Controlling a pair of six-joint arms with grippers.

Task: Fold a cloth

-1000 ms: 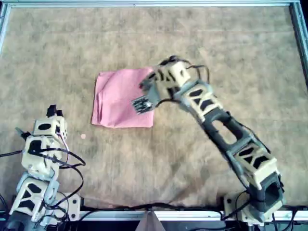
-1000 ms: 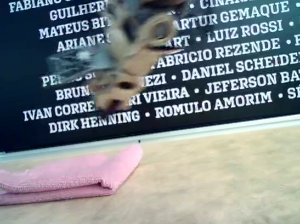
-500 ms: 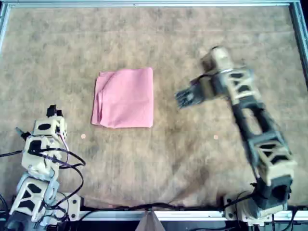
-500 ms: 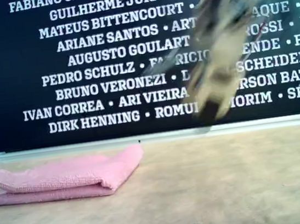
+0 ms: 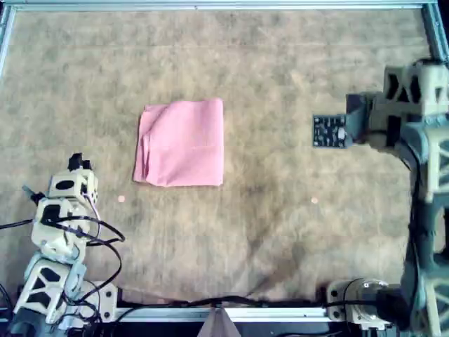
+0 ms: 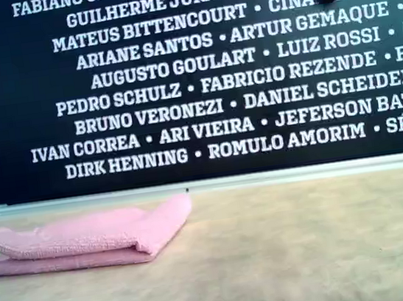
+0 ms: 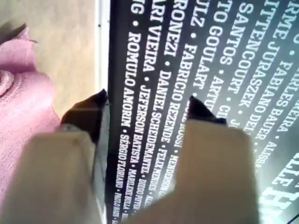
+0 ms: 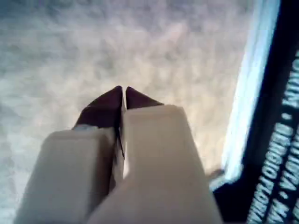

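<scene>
Overhead looks straight down; exterior sits low, sharing the cloth [image 5: 181,142]

The mottled tan mat [image 5: 280,232] covers the table — on it lies the folded pink cloth [image 5: 182,142]

- Folded cloth [image 5: 182,142] lies on the mat [image 5: 280,232], left of centre in the overhead view
- Right gripper [image 5: 328,131] well apart, toward that view's right

folded cloth [image 5: 182,142] alone on open mat [image 5: 280,63]
</scene>
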